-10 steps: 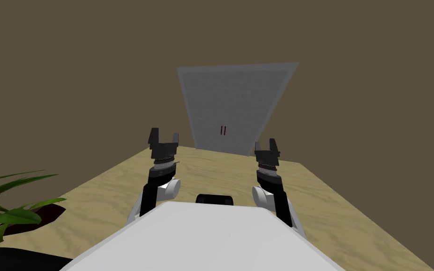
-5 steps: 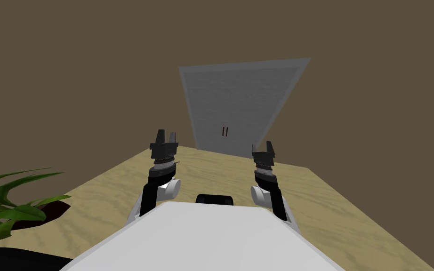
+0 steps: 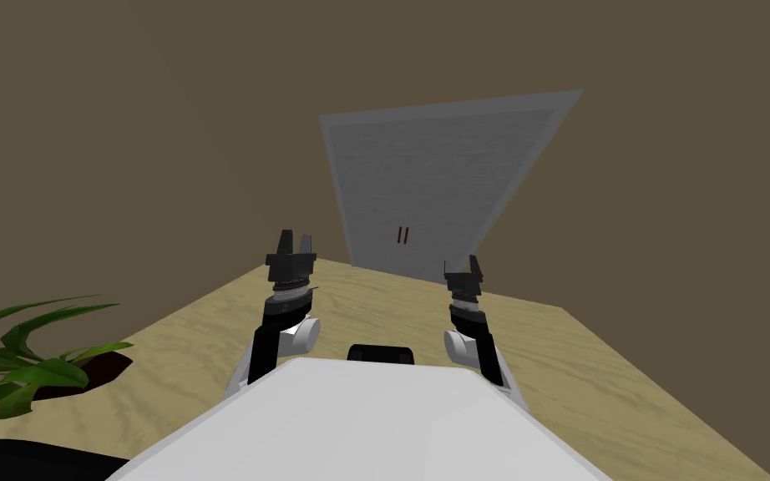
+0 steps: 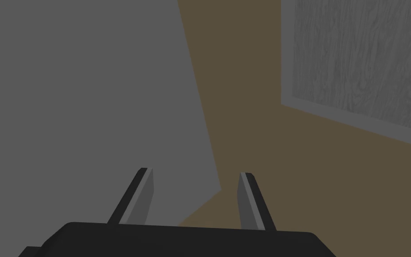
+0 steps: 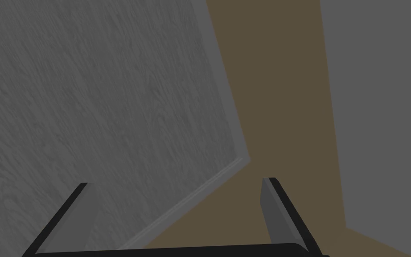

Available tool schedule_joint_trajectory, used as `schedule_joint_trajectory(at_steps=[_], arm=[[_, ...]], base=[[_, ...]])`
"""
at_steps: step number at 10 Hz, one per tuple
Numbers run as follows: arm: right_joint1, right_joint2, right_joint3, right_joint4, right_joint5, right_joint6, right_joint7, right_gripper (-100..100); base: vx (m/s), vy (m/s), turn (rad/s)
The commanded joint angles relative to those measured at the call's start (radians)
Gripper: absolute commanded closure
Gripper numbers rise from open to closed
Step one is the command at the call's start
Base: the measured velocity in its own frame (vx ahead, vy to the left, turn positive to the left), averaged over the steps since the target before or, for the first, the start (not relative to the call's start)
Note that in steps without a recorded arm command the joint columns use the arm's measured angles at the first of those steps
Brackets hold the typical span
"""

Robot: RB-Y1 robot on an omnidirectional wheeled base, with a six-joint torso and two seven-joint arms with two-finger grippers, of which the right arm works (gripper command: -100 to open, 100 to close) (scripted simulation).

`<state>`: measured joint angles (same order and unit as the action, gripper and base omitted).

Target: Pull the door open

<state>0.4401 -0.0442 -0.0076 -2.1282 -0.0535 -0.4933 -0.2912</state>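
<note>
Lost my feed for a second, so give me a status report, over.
Left gripper open, empty. Right gripper open, empty. Grey door ahead, looks shut, handles untouched. Plant far left, not in the way.

Both forearms rise side by side at lower centre of the head view. The left gripper and the right gripper point up-frame, fingers spread apart.

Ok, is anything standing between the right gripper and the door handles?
No. In the head view, only bare door surface lies between the right gripper and the two dark handles on the grey door.
</note>
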Motion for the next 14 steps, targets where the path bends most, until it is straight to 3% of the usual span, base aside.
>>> schedule_joint_trajectory(at_steps=[1, 14], arm=[[-0.011, -0.004, -0.002, 0.033, -0.014, -0.008, -0.021, -100], [-0.088, -0.038, -0.031, 0.327, -0.153, -0.084, -0.228, -100]], base=[[0.082, -0.001, 0.052], [0.097, -0.010, 0.073]])
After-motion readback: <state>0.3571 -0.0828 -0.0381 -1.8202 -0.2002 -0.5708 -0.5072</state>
